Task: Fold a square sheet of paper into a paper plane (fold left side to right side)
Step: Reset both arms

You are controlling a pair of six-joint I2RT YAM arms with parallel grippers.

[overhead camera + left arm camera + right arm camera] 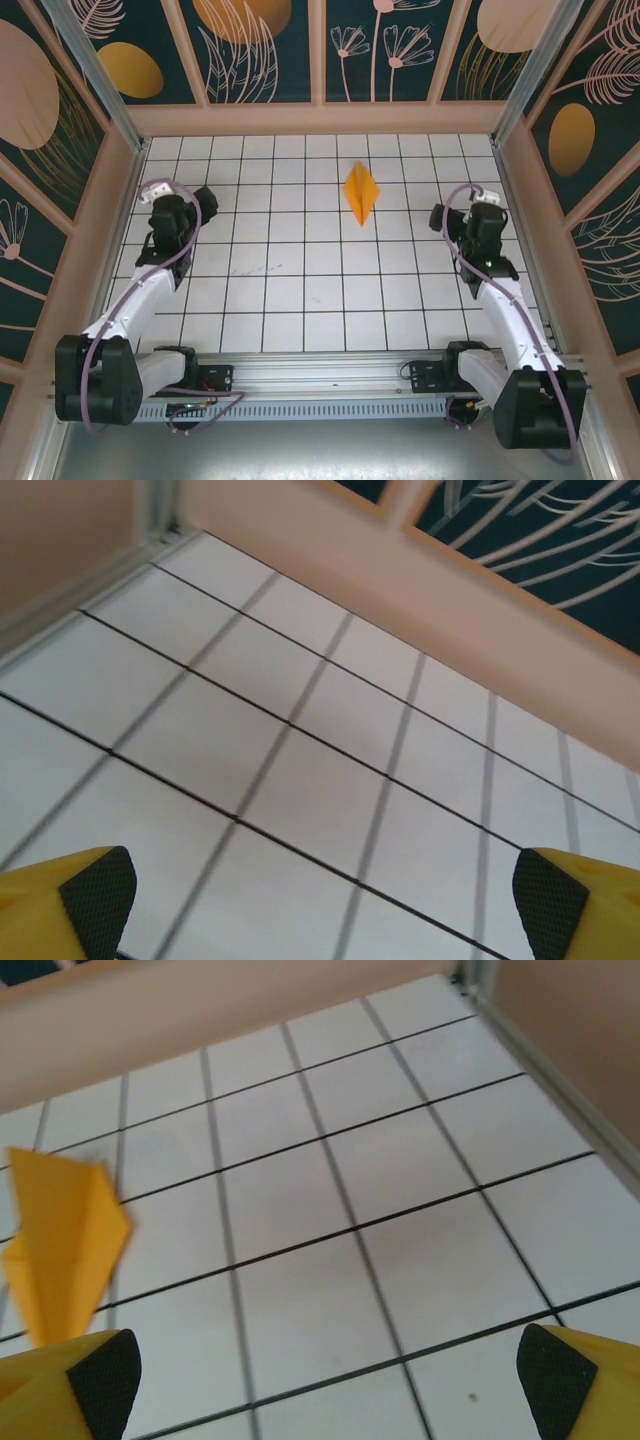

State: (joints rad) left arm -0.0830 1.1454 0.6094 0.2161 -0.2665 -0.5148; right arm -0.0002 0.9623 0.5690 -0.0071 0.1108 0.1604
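One paper plane (pixel 361 193) lies flat on the white tiled surface (pixel 290 300), toward the far wall and between the two arms. We see the right tool (pixel 320 1385) spread wide and empty, with the plane off to its left and apart from it. The left tool (pixel 320 905) also gapes, farther away.

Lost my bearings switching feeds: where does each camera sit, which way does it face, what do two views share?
Top external: above and behind the arm bases, looking down on the white tiled table; both arms show.
Left wrist: on the left arm, facing the far left corner; open left gripper at the bottom.
Right wrist: on the right arm, facing the far right corner; open right gripper at the bottom.
Shared: top external and right wrist both show the pointed orange paper plane.
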